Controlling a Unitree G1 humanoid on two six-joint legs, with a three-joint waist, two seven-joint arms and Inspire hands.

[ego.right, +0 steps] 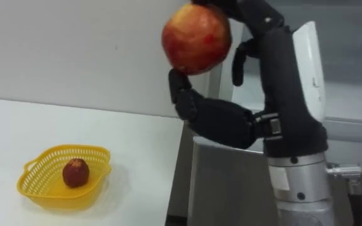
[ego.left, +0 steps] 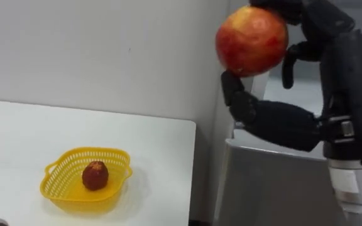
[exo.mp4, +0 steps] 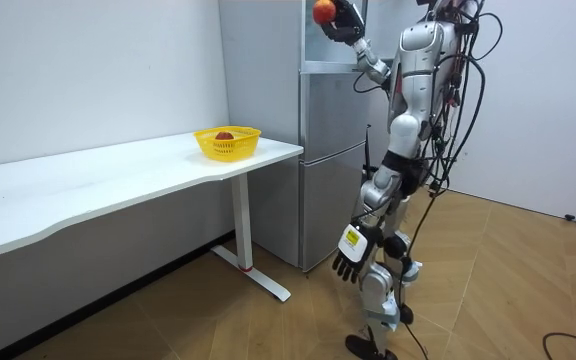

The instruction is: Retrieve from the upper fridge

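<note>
Left eye view: the right robot hand [ego.left: 275, 119] is high at the right of the scene, clamped on a round red-and-yellow fruit [ego.left: 251, 41]. Its thumb sits under the fruit's lower edge and its fingers curl over the top and far side, so the fruit is cradled from below and capped from above. I judge that this grip suits a smooth, heavy ball that would roll out of a looser hold. The fruit is in the air, resting on no shelf, in front of the upper part of the tall grey fridge [ego.left: 269, 182], which suggests it is out of the compartment and carrying comes next. To the left and lower down lies the white tabletop [ego.left: 30, 132], set against a white wall [ego.left: 105, 50]. Near its right end stands a yellow plastic mesh basket [ego.left: 115, 154] holding a small dark red fruit [ego.left: 95, 175]. The basket looks like the likely place to set things down, though the task does not say so. Nothing stands between hand and basket; the tabletop's right edge is just beside the fridge's side, and the drop from the hand's height is the main thing to manage. In the room view the robot stands upright facing the fridge, and the left robot hand [exo.mp4: 351, 262] hangs by its thigh, fingers relaxed, holding nothing.
</note>
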